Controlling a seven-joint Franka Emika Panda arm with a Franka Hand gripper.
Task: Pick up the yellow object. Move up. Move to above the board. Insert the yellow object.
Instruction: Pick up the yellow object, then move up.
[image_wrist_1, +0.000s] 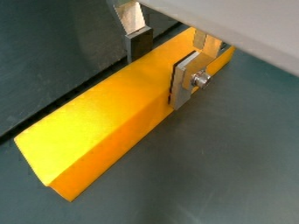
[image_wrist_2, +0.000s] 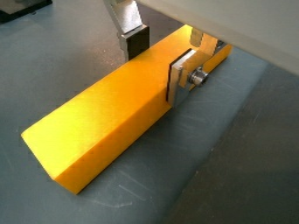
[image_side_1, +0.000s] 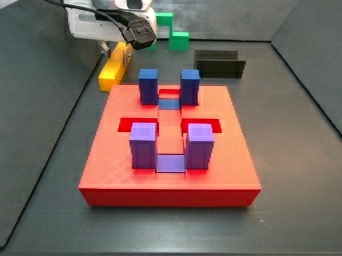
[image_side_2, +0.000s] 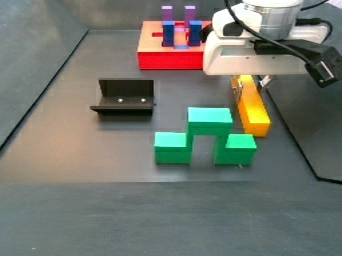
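Note:
The yellow object is a long yellow-orange bar lying flat on the dark grey floor; it also shows in the other wrist view and in both side views. My gripper is down over the middle of the bar and straddles it. One silver finger lies against the bar's side. The dark pad of the other finger stands against the opposite side. The jaws are closed on the bar. The board, a red slab with blue and purple posts, lies apart from the bar.
A green stepped block lies close beside one end of the bar. The black fixture stands on the floor. Walls enclose the floor.

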